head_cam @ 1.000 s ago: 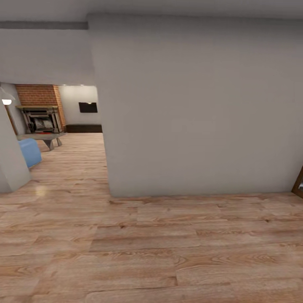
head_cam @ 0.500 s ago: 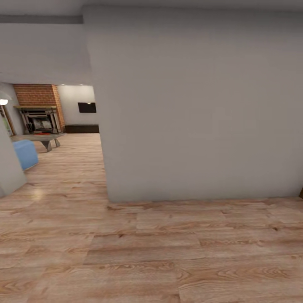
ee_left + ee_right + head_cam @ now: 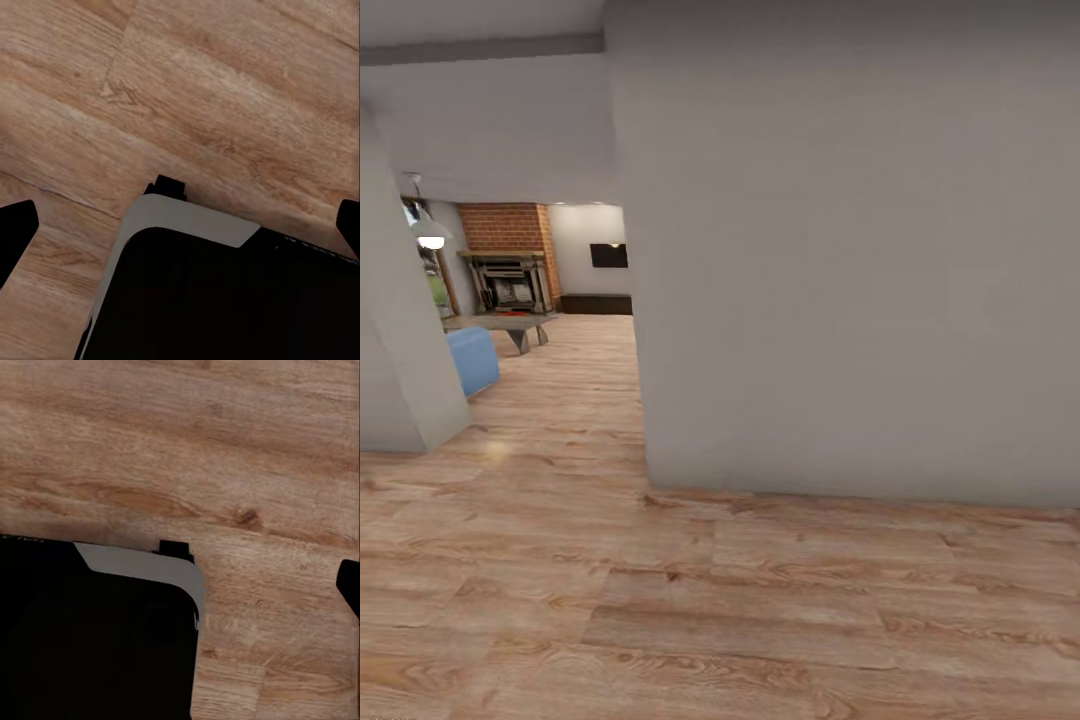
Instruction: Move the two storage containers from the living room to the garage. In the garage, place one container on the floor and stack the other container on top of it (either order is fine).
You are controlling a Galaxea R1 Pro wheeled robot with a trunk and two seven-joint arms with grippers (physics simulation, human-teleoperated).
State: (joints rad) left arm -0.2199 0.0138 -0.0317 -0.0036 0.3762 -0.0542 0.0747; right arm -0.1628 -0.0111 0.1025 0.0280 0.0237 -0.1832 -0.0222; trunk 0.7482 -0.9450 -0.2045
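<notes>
Living room (image 3: pixel 525 300) beyond wall corner (image 3: pixel 645 400)

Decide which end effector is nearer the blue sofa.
Likely left. The blue sofa sits ahead to the robot's left; the left end effector and right end effector both hang over plank floor beside the robot's base, well short of it.

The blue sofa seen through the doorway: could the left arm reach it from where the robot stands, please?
Probably not. The blue sofa sits well inside the living room, beyond the wall corner and a long stretch of wood plank floor; the left gripper hangs over planks by the base.
</notes>
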